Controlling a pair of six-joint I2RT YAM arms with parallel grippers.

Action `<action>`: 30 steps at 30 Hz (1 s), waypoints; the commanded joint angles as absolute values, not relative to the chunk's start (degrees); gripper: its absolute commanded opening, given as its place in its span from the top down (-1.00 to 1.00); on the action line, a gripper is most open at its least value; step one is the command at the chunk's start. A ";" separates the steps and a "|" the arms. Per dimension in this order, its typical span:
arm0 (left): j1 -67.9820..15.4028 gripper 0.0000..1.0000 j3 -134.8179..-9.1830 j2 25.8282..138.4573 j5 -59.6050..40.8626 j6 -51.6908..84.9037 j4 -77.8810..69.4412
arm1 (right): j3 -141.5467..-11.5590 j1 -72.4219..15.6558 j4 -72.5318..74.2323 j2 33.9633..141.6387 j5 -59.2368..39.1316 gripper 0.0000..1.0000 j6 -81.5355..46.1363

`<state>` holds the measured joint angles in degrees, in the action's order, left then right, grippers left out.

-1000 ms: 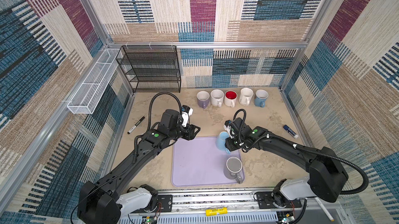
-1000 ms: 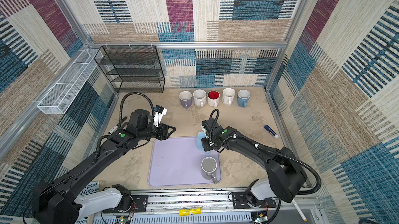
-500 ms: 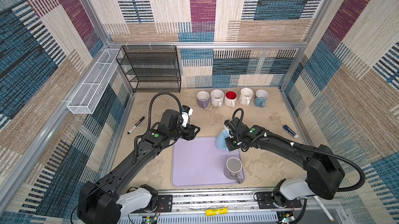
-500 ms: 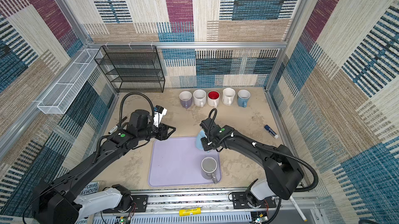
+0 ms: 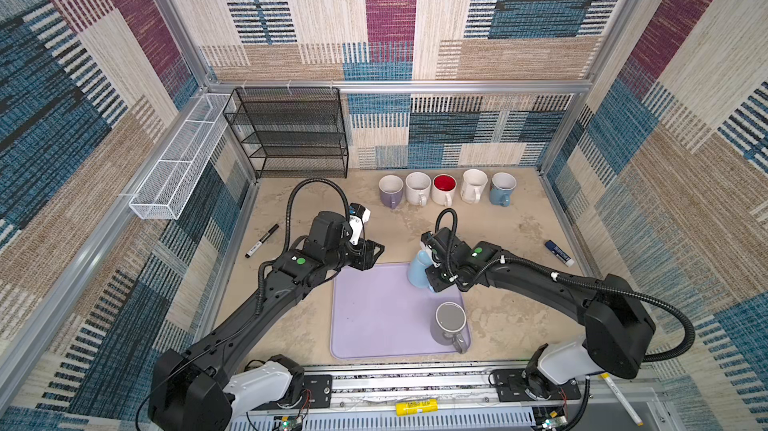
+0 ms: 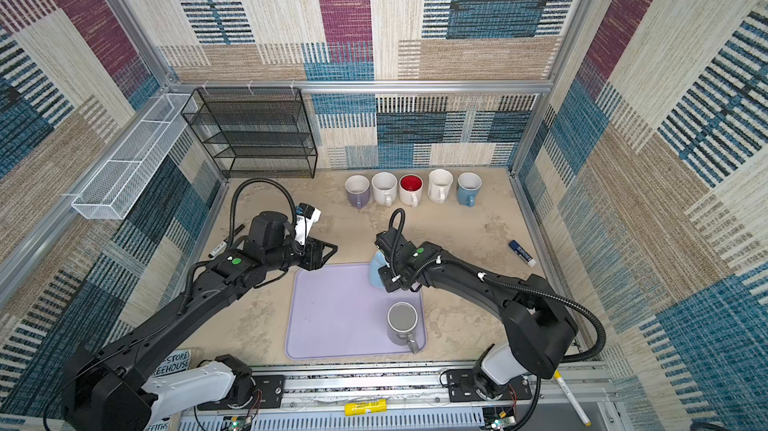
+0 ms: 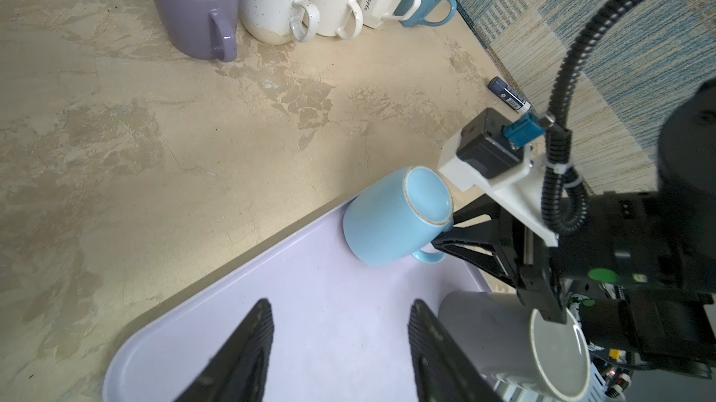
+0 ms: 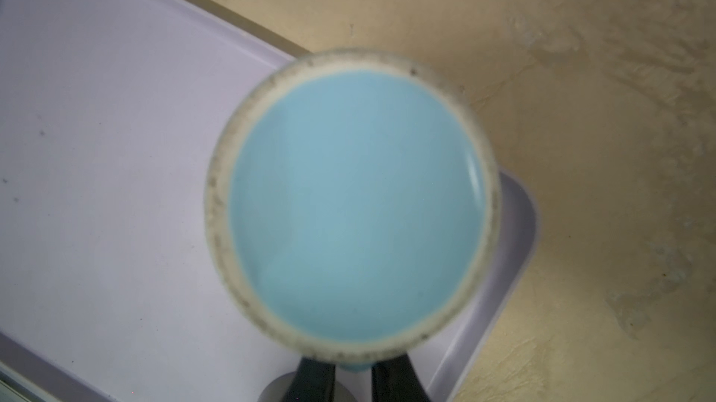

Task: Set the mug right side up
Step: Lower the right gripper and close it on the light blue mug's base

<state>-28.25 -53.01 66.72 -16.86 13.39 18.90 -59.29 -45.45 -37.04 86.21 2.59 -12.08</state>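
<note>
Blue mug (image 5: 419, 272) stands mouth-down at the far right corner of the lilac tray (image 5: 374, 325), base uppermost, long axis near vertical, perhaps leaning; cannot tell if the rim has left the tray. Its handle (image 7: 428, 256) points at the right arm; right hand (image 7: 441, 234) is clamped on the handle. Left hand (image 7: 341, 342) hovers over the tray's far left corner, fingers apart, empty, well apart from the mug. Likely next: open the right hand, keeping clear of the grey mug (image 5: 451, 321) nearby.
</note>
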 commanded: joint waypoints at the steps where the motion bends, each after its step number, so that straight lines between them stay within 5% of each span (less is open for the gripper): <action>1: -28.26 -0.14 -52.89 66.39 -16.97 12.22 19.03 | -61.48 -47.09 -31.46 87.65 3.72 1.00 -8.85; 15: -28.28 -0.14 -51.75 63.70 -15.37 11.63 19.95 | -64.02 -50.43 -32.62 93.27 3.55 1.00 -5.57; 22: -28.25 -0.14 -51.65 63.52 -15.29 11.64 20.28 | -64.74 -50.63 -34.36 95.25 3.95 0.68 -5.53; 30: -28.30 -0.14 -51.71 63.26 -15.28 11.52 20.47 | -64.82 -50.62 -34.70 95.89 4.31 0.55 -5.89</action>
